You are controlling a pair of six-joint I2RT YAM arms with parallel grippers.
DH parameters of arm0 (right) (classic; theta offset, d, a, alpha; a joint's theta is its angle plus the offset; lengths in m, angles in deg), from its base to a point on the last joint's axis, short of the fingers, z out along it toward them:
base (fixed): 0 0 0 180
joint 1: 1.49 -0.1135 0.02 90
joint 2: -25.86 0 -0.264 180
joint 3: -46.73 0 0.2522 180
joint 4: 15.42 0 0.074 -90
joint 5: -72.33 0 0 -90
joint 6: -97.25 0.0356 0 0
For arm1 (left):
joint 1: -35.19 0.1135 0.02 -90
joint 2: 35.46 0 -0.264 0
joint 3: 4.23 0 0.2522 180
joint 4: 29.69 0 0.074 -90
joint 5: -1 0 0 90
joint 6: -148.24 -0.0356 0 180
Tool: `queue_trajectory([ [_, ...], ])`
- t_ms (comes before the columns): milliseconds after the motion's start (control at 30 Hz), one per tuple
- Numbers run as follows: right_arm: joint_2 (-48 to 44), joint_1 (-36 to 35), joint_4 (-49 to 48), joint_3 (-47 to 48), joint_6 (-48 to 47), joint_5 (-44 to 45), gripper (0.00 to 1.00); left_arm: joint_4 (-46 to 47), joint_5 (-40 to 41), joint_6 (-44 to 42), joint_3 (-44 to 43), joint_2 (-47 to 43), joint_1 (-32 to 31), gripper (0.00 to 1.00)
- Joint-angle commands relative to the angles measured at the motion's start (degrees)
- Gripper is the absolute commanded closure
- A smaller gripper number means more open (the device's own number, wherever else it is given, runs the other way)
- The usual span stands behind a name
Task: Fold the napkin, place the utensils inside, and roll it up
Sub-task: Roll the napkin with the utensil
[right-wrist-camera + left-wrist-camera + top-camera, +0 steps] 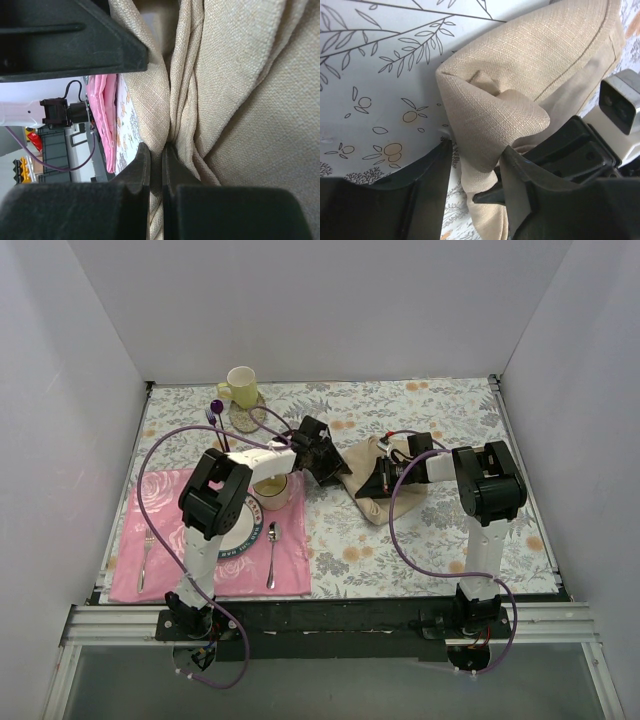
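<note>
White walls close round the desk point(430, 550), which wears a grey floral cloth. One beige napkin point(368, 455) lies crumpled right of centre on it, between the two arms. The right arm bends at the elbow and reaches low to the left. The right tool point(385, 480) has its fingers point(142, 167) pressed together on a thin fold of the napkin. The left arm stretches from its base up and rightward over the plate point(240, 537). The left tool point(326, 465) sits at the napkin's left edge, fingers spread with a raised fold between them. One spoon point(273, 545) and one fork point(147, 552) lie on the single pink placemat point(200, 575), flanking the one plate, well apart from the napkin. One cream mug stands behind the plate. One yellow mug point(240, 385) stands far back.
</note>
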Motion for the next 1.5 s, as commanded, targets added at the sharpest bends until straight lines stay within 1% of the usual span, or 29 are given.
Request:
queue_trajectory([
  [0,2.73,-0.50,3.80,-0.73,-0.30,5.67,0.99,-3.45,9.49,-0.31,0.05,3.26,-1.70,0.60],
  [33,2.73,-0.50,4.59,-0.12,-1.34,5.93,0.99,-3.72,10.89,-0.66,-0.03,3.44,-1.79,0.62],
  [67,2.55,-0.50,7.03,0.41,-2.31,6.37,0.99,-3.90,14.82,-2.49,-0.30,3.79,-1.97,0.64],
  [133,1.77,-0.50,9.51,1.11,-5.03,8.30,0.99,-5.12,17.22,-4.25,-2.49,5.29,-2.15,0.72],
  [167,1.33,-0.58,10.30,1.64,-5.74,8.83,0.99,-5.91,18.63,-5.74,-3.45,5.90,-2.15,0.79],
  [200,0.54,-0.67,12.31,1.91,-6.44,10.14,0.99,-6.88,19.42,-6.28,-4.42,6.43,-2.23,0.93],
  [267,-0.08,-1.02,14.78,3.22,-8.90,11.55,0.99,-7.59,19.78,-7.07,-5.92,7.05,-2.23,0.96],
  [333,-1.84,-1.46,17.50,3.93,-10.22,14.36,0.93,-7.94,19.52,-7.43,-6.27,6.79,-2.23,1.00],
  [467,-5.88,-4.79,23.83,7.09,-14.26,22.26,0.79,-9.34,18.12,-7.34,-7.06,6.17,-2.41,1.00],
  [500,-8.06,-5.50,25.15,8.05,-15.06,26.29,0.73,-9.96,17.07,-7.17,-7.41,6.17,-2.32,1.00],
  [567,-10.79,-7.86,26.92,8.32,-15.42,30.87,0.67,-11.10,16.18,-6.46,-8.12,6.08,-2.32,1.00],
  [600,-13.77,-8.66,27.01,8.15,-15.42,35.51,0.61,-11.54,15.66,-6.46,-8.47,6.17,-2.32,1.00],
  [667,-16.68,-11.03,27.10,7.36,-15.07,39.75,0.57,-12.24,14.69,-6.02,-8.47,5.91,-2.41,1.00],
  [700,-19.39,-11.91,26.84,6.92,-14.89,43.95,0.54,-12.42,14.34,-5.76,-8.73,5.73,-2.41,1.00],
  [800,-23.62,-15.69,24.21,4.02,-14.36,51.34,0.49,-13.39,13.19,-5.76,-9.61,5.82,-2.41,1.00],
  [867,-24.34,-17.71,23.67,3.06,-13.92,54.17,0.47,-13.65,12.93,-5.67,-9.44,5.56,-2.41,1.00],
  [933,-23.99,-18.51,23.06,2.96,-13.75,55.94,0.40,-13.65,13.02,-5.67,-9.26,5.21,-2.41,1.00],
  [967,-23.64,-19.30,22.79,3.31,-13.57,56.29,0.38,-13.65,11.28,-5.67,-9.26,5.20,-2.41,1.00],
  [1200,-17.41,-21.76,22.53,6.30,-13.13,58.31,0.38,-14.53,10.21,-5.67,-9.44,5.20,-2.23,1.00],
  [1333,-15.12,-22.91,22.00,7.00,-12.78,58.67,0.44,-14.71,8.36,-5.14,-9.53,5.47,-1.79,1.00],
  [1467,-14.59,-23.17,19.46,5.34,-11.90,57.80,0.51,-14.80,7.39,-5.23,-9.70,5.64,-1.62,1.00],
])
